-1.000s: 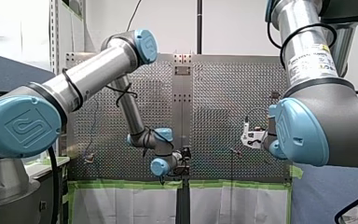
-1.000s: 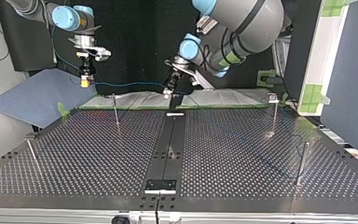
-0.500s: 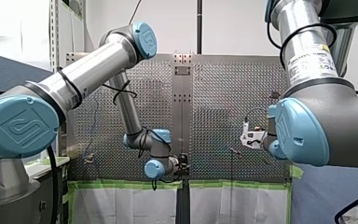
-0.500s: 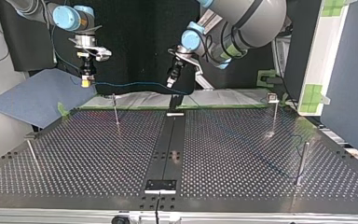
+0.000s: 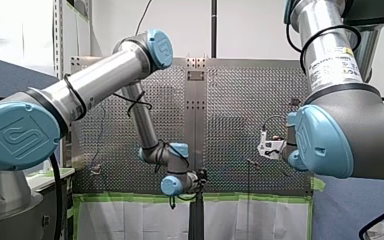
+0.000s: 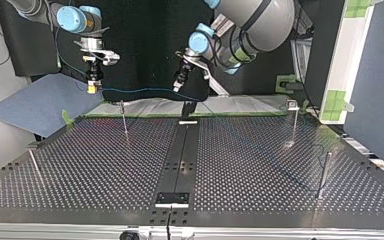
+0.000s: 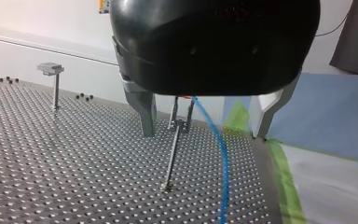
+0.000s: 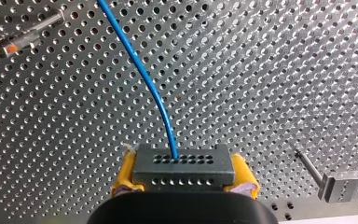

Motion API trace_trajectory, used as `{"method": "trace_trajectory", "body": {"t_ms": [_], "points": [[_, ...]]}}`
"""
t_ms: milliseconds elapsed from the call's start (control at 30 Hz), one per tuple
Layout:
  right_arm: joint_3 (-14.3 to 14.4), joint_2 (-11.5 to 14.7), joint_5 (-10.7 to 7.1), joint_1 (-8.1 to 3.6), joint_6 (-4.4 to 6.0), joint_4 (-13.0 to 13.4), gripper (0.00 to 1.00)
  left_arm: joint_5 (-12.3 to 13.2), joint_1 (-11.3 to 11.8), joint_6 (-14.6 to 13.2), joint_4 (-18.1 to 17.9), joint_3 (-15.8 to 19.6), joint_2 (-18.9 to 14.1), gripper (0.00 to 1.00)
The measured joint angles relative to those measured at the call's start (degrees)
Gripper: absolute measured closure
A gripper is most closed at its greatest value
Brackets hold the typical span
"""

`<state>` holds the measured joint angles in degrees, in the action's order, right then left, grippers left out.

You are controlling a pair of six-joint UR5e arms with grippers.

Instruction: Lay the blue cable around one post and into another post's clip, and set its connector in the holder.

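My left arm [image 5: 100, 82] and my right arm [image 5: 330, 47] are silver tubes joined by dark grey housings with round light-blue caps [image 5: 17, 135]; the near caps are embossed with a logo. A thin black cable [image 5: 77, 97] loops around each tube. The right tube carries a white label [image 5: 337, 62] with small print and a yellow mark. My left gripper [image 7: 205, 136] has a glossy black rounded body and two tapering grey metal fingers [image 7: 144, 109]. My right gripper [image 8: 182, 175] has a black body and yellow pads [image 8: 123, 179].
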<state>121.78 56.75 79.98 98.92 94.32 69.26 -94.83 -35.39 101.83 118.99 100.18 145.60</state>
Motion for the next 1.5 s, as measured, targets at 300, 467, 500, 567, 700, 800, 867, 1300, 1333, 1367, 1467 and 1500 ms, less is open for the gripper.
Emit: {"method": "trace_trajectory", "body": {"t_ms": [300, 467, 500, 567, 700, 800, 867, 1300, 1333, 1367, 1467, 1500], "points": [[0.01, 0.0, -0.08, 0.0, 0.04, 0.0, 1.0, -0.73, -0.38, 1.94, 1.12, -3.84, 1.52, 0.0], [0.0, 0.0, -0.08, 0.0, 0.02, -0.05, 1.0, -1.05, -0.24, 2.8, 1.8, -5.75, 1.76, 0.0], [0.0, 0.0, -0.08, 0.0, 0.01, -0.09, 1.0, -1.09, -0.22, 3.05, 2.07, -6.16, 1.97, 0.0], [0.0, 0.0, -0.08, 0.0, 0.01, -0.13, 1.0, -1.16, -0.24, 3.28, 2.55, -6.72, 2.45, 0.0], [0.0, 0.0, -0.08, 0.0, 0.01, -0.2, 1.0, -1.29, -0.19, 3.43, 3.12, -7.55, 4.21, 0.0], [0.0, 0.0, -0.08, 0.0, 0.0, -0.24, 1.0, -1.59, -0.05, 3.42, 3.17, -7.77, 5.0, 0.0], [0.0, 0.0, -0.09, 0.0, 0.0, -0.25, 1.0, -1.97, 0.04, 3.34, 3.18, -7.85, 5.19, 0.0], [-0.01, 0.0, -0.09, 0.0, 0.01, -0.08, 1.0, -2.42, 0.61, 3.11, 2.16, -8.53, 5.34, 0.47], [0.0, 0.0, -0.11, 0.0, 0.0, -0.07, 1.0, -2.4, 0.62, 2.94, 2.14, -8.56, 5.34, 0.61], [-0.01, 0.0, -0.11, 0.0, 0.0, -0.05, 1.0, -2.38, 0.62, 2.74, 2.13, -8.58, 5.34, 0.76], [-0.01, 0.0, -0.15, 0.0, 0.05, -0.02, 1.0, -2.38, 0.63, 1.89, 2.11, -8.59, 5.34, 1.0], [-0.01, 0.0, -0.16, 0.0, 0.06, -0.01, 1.0, -2.35, 0.66, 1.52, 2.11, -8.6, 5.34, 1.0]]}}
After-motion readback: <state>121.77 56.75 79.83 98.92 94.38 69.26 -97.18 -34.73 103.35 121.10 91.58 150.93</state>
